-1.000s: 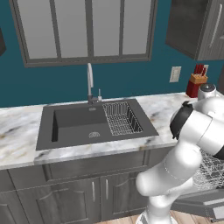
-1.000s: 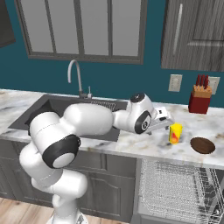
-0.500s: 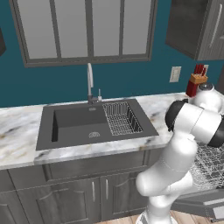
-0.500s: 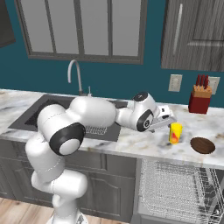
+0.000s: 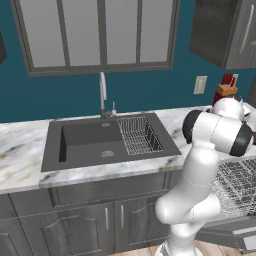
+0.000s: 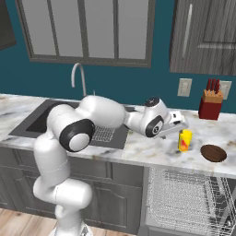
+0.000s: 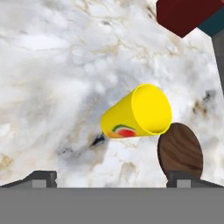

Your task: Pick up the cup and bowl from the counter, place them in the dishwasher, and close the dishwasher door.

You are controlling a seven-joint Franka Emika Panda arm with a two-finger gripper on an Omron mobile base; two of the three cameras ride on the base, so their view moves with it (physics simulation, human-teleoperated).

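The small yellow cup (image 6: pixel 185 140) with a red fruit picture stands on the marble counter (image 6: pixel 152 150), right of the sink. The shallow dark brown bowl (image 6: pixel 214 153) lies just to its right. My gripper (image 6: pixel 183 126) hovers just above and left of the cup, open and holding nothing. In the hand view the cup (image 7: pixel 138 112) lies ahead between the wide-apart fingertips (image 7: pixel 41 178), with the bowl (image 7: pixel 180 151) beside it. Below the counter the dishwasher (image 6: pixel 184 203) stands open, its wire rack pulled out. The dishwasher door (image 5: pixel 235 234) lies folded down.
A red knife block (image 6: pixel 210 104) stands against the wall behind the cup and bowl. The dark sink (image 5: pixel 107 140) with a wire basket (image 5: pixel 140 134) and a faucet (image 5: pixel 103 92) lies to the left. Grey cabinets (image 5: pixel 85 220) run under the counter.
The arm's elbow has swung round and the hand has edged slightly toward the cup. The jaws stay open. Cup and bowl have not moved.
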